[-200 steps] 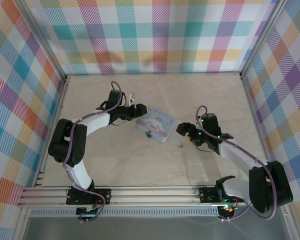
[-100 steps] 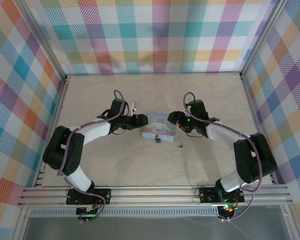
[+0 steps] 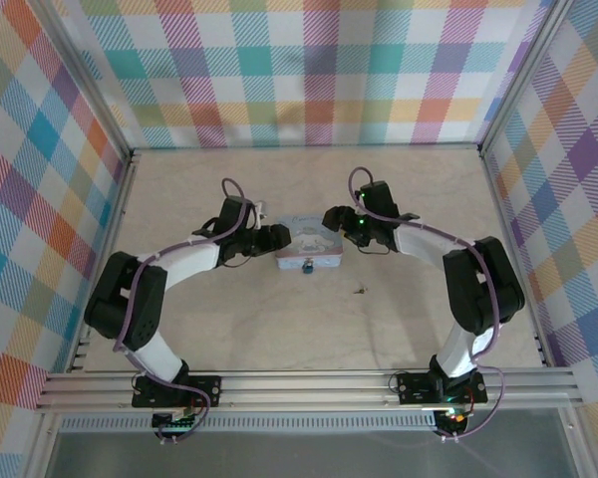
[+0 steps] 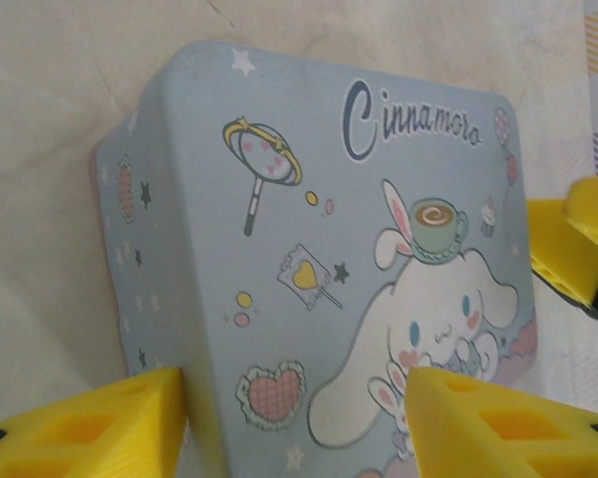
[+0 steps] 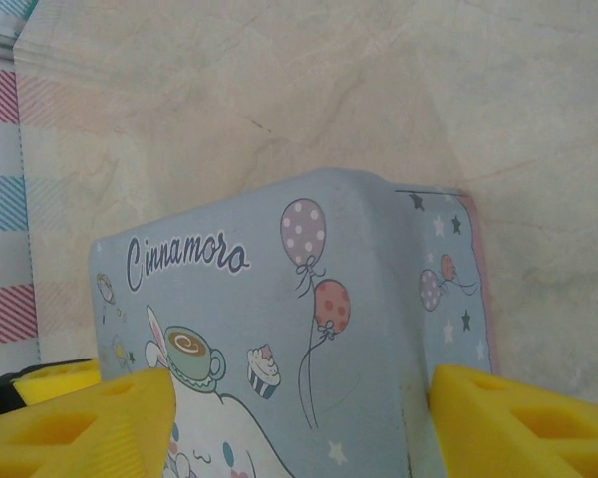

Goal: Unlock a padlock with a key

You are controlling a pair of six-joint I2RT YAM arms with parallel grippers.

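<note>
The padlock (image 3: 306,269), tiny and dark blue, hangs at the front wall of the pale blue cartoon tin (image 3: 310,239) in the middle of the table. The key (image 3: 359,291) is a grey speck on the table to the right front of the tin, away from both grippers. My left gripper (image 3: 278,238) is part open at the tin's left end, one yellow finger by the left edge and the other over the lid. My right gripper (image 3: 335,220) is part open at the right end, one yellow finger over the lid and the other by the right edge.
The tin sits on a pale wooden table (image 3: 309,189) enclosed by plaid walls (image 3: 309,70). Aluminium rails (image 3: 309,383) run along the near edge by the arm bases. The other arm's yellow finger (image 4: 568,239) pokes in at the tin's far end.
The right arm swung in from the right front and reached the tin's right end. The left gripper narrowed on the left end. The tin turned square and slid slightly back.
</note>
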